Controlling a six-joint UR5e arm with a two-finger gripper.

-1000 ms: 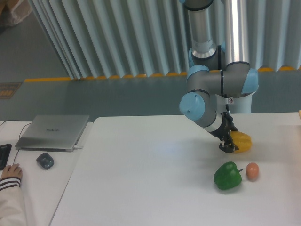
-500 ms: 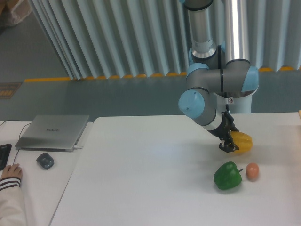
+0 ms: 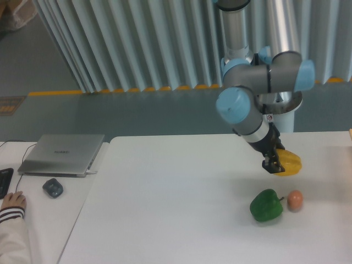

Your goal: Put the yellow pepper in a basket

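Holding the yellow pepper (image 3: 290,164) at the tip of the tool (image 3: 271,164), the arm reaches down from its base near the desk's far right edge. Tool fingers are dark and partly hidden against the fruit, but they appear clamped on the pepper's left flank; the pepper sits directly to the right of the tool, touching it. The pepper is well clear of the desk (image 3: 165,209).

Pepper's long axis reads roughly horizontal, pointing toward the right edge. Stem not visible from here.

Green bell pepper (image 3: 267,205) lies nearer the front edge, below the tool, with a small orange-pink fruit (image 3: 295,199) just beside it on the right. Both sit apart from the held pepper.

No basket is in view. A sliver of something shows at the extreme right edge, too little to identify. Judgement: carry phase under way, drop-off target presumably off-frame to the right.

Laptop (image 3: 61,154), mouse (image 3: 53,187) and a person's hand (image 3: 12,202) sit on the adjoining left desk.
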